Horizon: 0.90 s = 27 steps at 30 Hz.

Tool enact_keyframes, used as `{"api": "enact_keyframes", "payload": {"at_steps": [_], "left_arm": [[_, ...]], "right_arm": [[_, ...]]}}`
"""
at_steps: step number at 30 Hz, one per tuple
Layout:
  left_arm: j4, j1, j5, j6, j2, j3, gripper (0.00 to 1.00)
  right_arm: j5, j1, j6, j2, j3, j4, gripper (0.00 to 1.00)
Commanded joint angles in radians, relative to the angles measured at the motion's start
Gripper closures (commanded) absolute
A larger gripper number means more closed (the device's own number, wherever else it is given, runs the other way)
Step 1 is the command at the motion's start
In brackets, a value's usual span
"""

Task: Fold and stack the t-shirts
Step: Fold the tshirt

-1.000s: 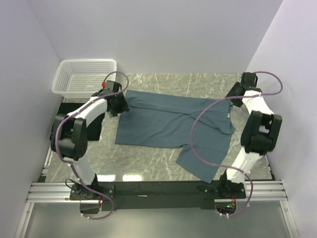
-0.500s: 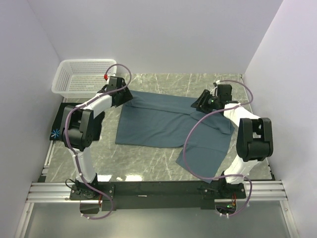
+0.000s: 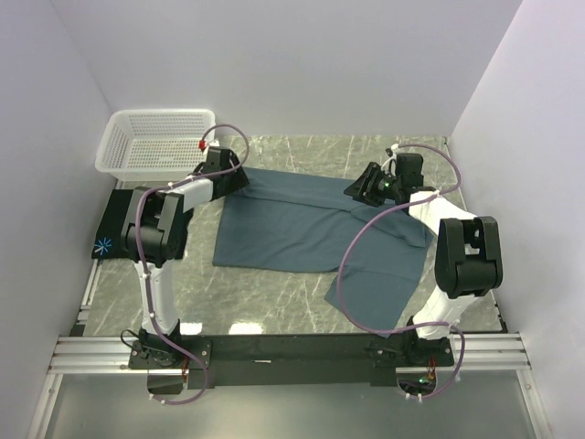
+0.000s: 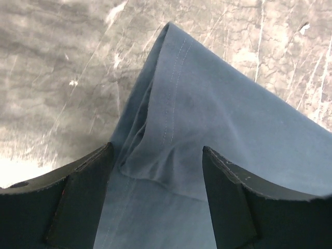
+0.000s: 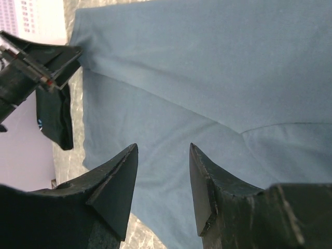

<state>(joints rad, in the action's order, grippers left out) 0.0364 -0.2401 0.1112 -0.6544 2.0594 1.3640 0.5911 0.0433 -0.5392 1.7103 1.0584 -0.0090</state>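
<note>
- At the far left corner of the bench (image 3: 274, 297), a white lattice basket (image 3: 155, 139) sits against the wall, just beyond your left arm.
- Nearer to you, along the bench's left edge, the black t-shirt (image 3: 114, 219) lies folded in a flat rectangle. It is partly hidden under the left arm's elbow, with its light-blue starburst print (image 3: 103, 245) facing up.
- Your left gripper (image 4: 155, 174) is down at the far left corner of the slate-blue t-shirt (image 3: 292, 224). Its wrist camera shows the two fingers (image 4: 83, 202) spread wide on either side of a raised, stitched ridge of cloth. The cloth bunches between them and looks loose, not pinched.
- The slate-blue t-shirt is spread across the middle of the bench and lies mostly flat. One long edge faces the back wall, and a flap trails off toward the near right.
- Your right gripper (image 3: 358, 189) hangs low over the far right part of that shirt and points left toward the other arm. In its wrist view the fingers (image 5: 116, 181) stand moderately apart with nothing caught between them. Only blue cloth shows below, with a seam line crossing on the right.
- The right arm's purple cable (image 3: 340, 274) loops above the shirt's right half.
</note>
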Motion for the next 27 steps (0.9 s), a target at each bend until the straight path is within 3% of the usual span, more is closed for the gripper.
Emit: {"api": "enact_keyframes", "payload": {"at_steps": [1, 9, 14, 27], "left_arm": [[-0.084, -0.002, -0.013, 0.062, 0.004, 0.040, 0.25], [-0.101, -0.002, -0.039, 0.127, 0.039, 0.070, 0.26], [-0.056, -0.002, -0.002, 0.157, 0.031, 0.104, 0.33], [0.099, -0.002, 0.053, 0.200, 0.001, 0.159, 0.73]], "right_arm": [[0.038, 0.001, 0.005, 0.017, 0.003, 0.031, 0.49], [0.030, 0.001, 0.031, 0.009, 0.023, -0.009, 0.49], [0.039, 0.001, 0.038, 0.017, 0.020, -0.013, 0.49], [0.042, 0.000, 0.048, 0.032, 0.031, -0.028, 0.49]]}}
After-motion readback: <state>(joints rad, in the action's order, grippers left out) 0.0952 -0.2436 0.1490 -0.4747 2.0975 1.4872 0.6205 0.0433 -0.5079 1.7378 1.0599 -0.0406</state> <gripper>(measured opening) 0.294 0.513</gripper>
